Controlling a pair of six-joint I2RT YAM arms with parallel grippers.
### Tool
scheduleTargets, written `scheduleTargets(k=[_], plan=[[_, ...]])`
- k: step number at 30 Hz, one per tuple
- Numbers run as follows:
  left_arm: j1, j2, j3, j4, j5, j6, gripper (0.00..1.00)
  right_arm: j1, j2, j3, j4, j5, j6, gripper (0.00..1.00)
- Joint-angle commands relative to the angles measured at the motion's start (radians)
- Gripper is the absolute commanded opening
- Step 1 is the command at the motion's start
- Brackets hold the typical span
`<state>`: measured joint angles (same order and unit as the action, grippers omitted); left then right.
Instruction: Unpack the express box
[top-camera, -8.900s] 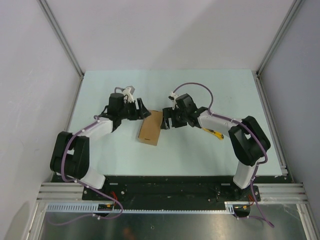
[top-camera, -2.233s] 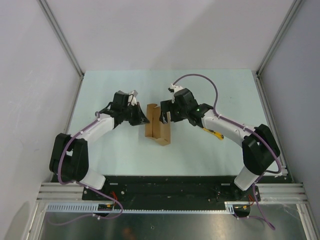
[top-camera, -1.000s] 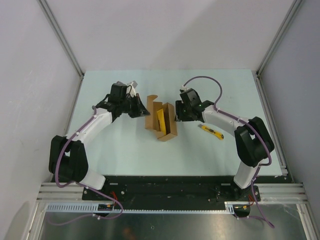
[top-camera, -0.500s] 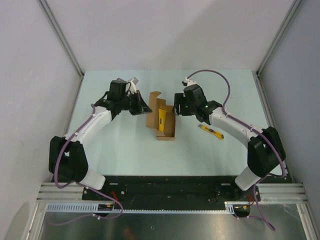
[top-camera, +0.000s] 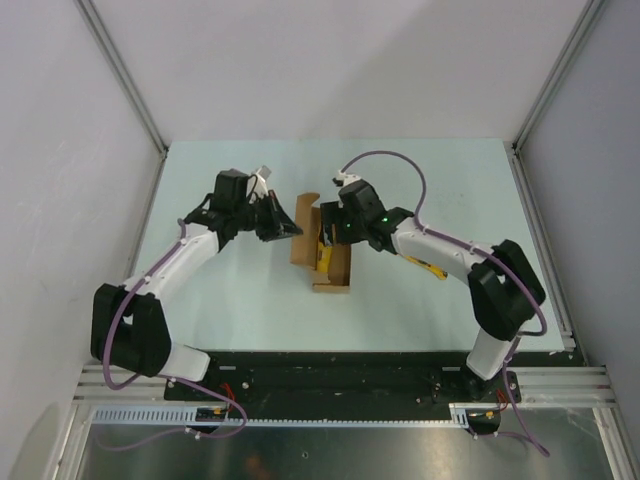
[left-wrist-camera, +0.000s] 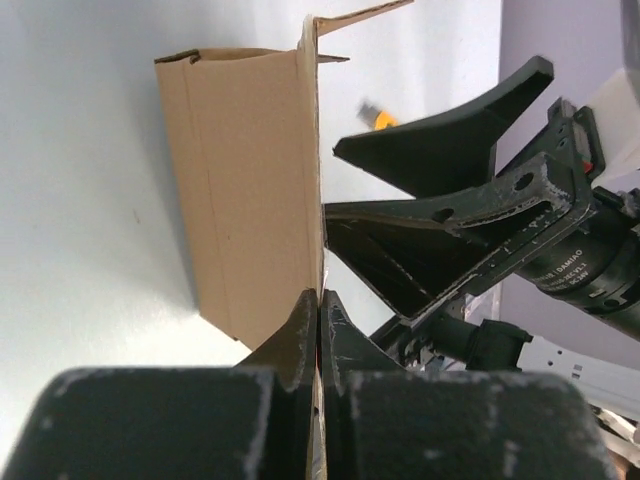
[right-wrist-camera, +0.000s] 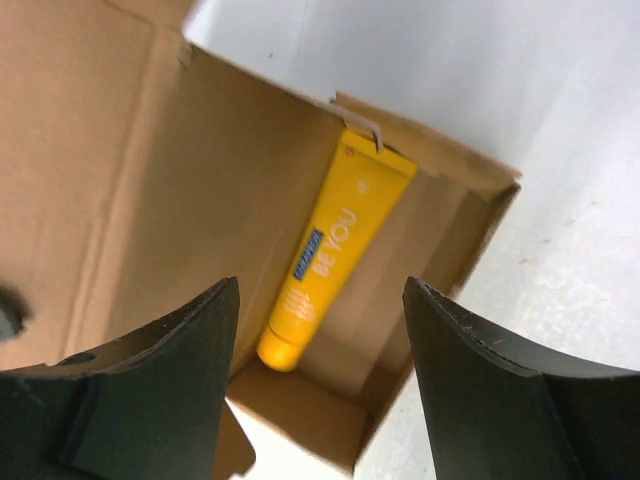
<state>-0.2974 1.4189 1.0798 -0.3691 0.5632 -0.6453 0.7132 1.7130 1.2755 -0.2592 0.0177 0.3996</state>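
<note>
Currently the express box (top-camera: 336, 268) is lying open on the table (top-camera: 250, 300), a yellow tube (right-wrist-camera: 335, 245) resting inside it. The left gripper (left-wrist-camera: 318, 305) is pinching the box's opened flap (left-wrist-camera: 260, 190); the right gripper (right-wrist-camera: 320, 290) is hovering above the box, jaws spread.

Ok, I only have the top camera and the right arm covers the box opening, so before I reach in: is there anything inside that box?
Observer: Yes. The right wrist camera shows a yellow tube printed BE YOU lying in the open box.
Operator: Is the right gripper ready to take it?
Observer: The right gripper is open. Its fingers frame the tube and hold nothing.
Operator: And the left one?
Observer: The left wrist camera shows the left gripper shut on the edge of one of the box's flaps.
</note>
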Motion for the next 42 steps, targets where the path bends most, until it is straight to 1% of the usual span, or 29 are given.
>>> scheduleTargets(k=[1,5,6,9,16,21,24,31,33,42], plan=[[0.014,-0.038,-0.064,0.018,0.056,-0.025,0.00,0.029,0.077,0.073,-0.014,0.019,0.021,0.70],[0.038,-0.060,-0.115,0.016,0.044,-0.008,0.00,0.035,0.143,0.094,-0.031,0.031,0.054,0.68],[0.044,-0.064,-0.136,0.018,0.047,-0.005,0.00,0.037,0.154,0.103,-0.063,0.033,0.059,0.66],[0.064,-0.077,-0.173,0.018,0.049,0.012,0.00,0.043,0.166,0.122,-0.119,0.053,0.084,0.65],[0.070,-0.081,-0.202,0.016,0.047,0.033,0.00,0.074,0.209,0.159,-0.218,0.070,0.091,0.65],[0.073,-0.083,-0.216,0.016,0.038,0.062,0.00,0.133,0.292,0.226,-0.281,0.134,0.087,0.64],[0.087,-0.087,-0.227,0.016,0.035,0.082,0.00,0.143,0.321,0.261,-0.333,0.192,0.093,0.63],[0.112,-0.086,-0.250,0.018,0.050,0.108,0.00,0.152,0.353,0.281,-0.359,0.222,0.108,0.63],[0.115,-0.083,-0.247,0.016,0.056,0.110,0.00,0.152,0.369,0.289,-0.374,0.232,0.110,0.61],[0.142,-0.086,-0.236,0.016,0.076,0.122,0.00,0.157,0.415,0.309,-0.407,0.278,0.114,0.59]])
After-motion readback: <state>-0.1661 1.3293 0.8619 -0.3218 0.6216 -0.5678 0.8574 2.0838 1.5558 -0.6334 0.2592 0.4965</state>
